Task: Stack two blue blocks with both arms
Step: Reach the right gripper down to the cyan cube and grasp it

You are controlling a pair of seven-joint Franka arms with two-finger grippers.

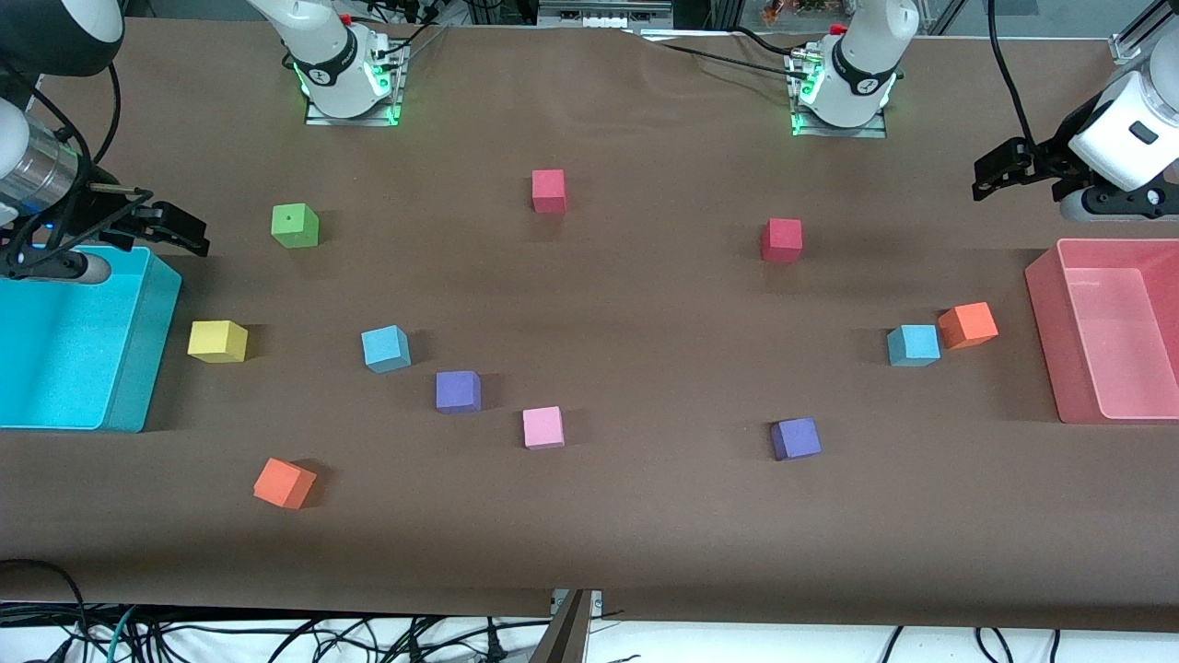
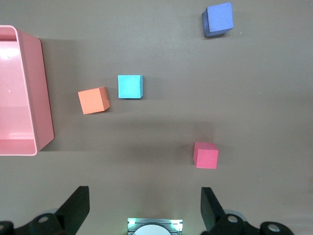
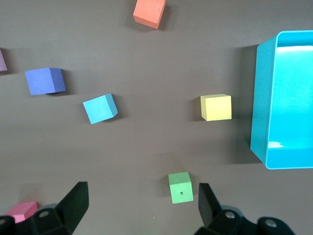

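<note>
One sky-blue block (image 1: 385, 348) lies toward the right arm's end of the table, beside a purple cube; it also shows in the right wrist view (image 3: 100, 108). The other sky-blue block (image 1: 913, 345) lies toward the left arm's end, touching or almost touching an orange cube (image 1: 967, 325); it also shows in the left wrist view (image 2: 130, 86). My right gripper (image 1: 175, 230) is open and empty, up over the cyan bin's corner. My left gripper (image 1: 999, 170) is open and empty, high over the table above the pink bin. In the wrist views both the left gripper (image 2: 145, 208) and the right gripper (image 3: 142, 205) hold nothing.
A cyan bin (image 1: 147, 350) stands at the right arm's end, a pink bin (image 1: 1050, 322) at the left arm's end. Scattered cubes: green (image 1: 295, 226), yellow (image 1: 217, 341), two red (image 1: 548, 191) (image 1: 781, 240), two purple (image 1: 458, 390) (image 1: 795, 438), pink (image 1: 542, 427), two orange (image 1: 284, 482).
</note>
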